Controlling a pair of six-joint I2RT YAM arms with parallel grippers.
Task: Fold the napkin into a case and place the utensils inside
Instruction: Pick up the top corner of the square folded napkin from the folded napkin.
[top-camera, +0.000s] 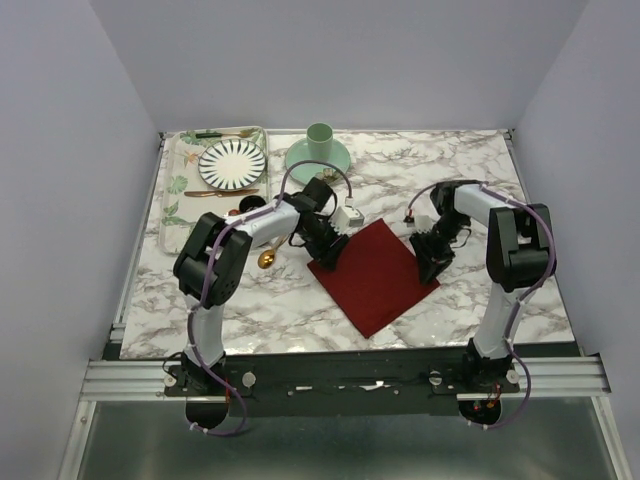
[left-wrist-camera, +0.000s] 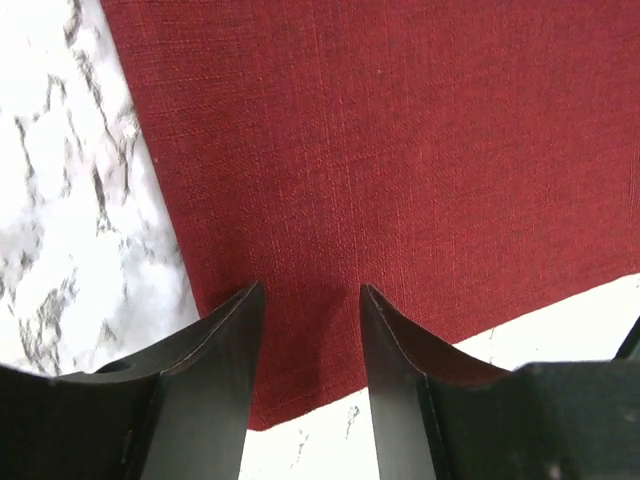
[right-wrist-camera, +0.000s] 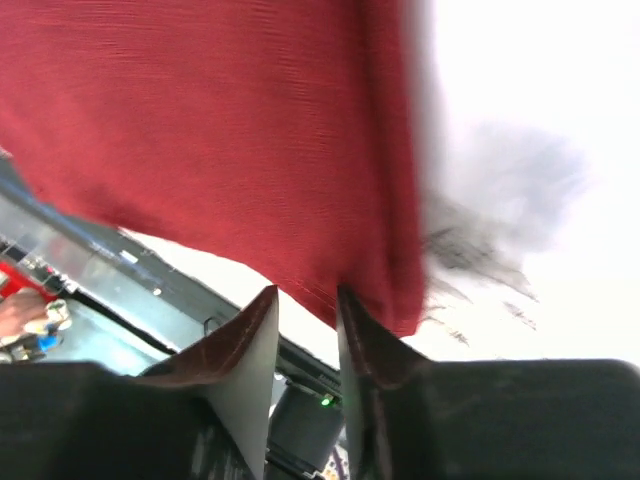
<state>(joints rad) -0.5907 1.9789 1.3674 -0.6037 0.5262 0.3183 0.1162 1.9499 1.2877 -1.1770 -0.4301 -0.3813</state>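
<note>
From above, the napkin (top-camera: 375, 275) lies as a diamond mid-surface (top-camera: 270, 310), with the left claw (top-camera: 328, 252) at one corner and the right claw (top-camera: 432, 262) at the opposite one. The left wrist view shows its claw released, fingers (left-wrist-camera: 235, 340) apart over flat cloth. The right wrist view is blurred: the fingers are close together at the hem, and I cannot tell whether they grip.

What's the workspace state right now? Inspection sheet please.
Surface: marble table, nothing spilled.
Job's things: napkin spread as a diamond mid-table; gold spoon left of it; knife not seen.
Clutter: tray with striped plate, green-handled utensil, brown-gold utensil; green cup on saucer.
Grippers: left gripper jaws apart over the napkin's corner; right gripper at the opposite corner, grip unclear.
Cables: purple cables along both arms.
Surroundings: plain walls, metal rail.
</note>
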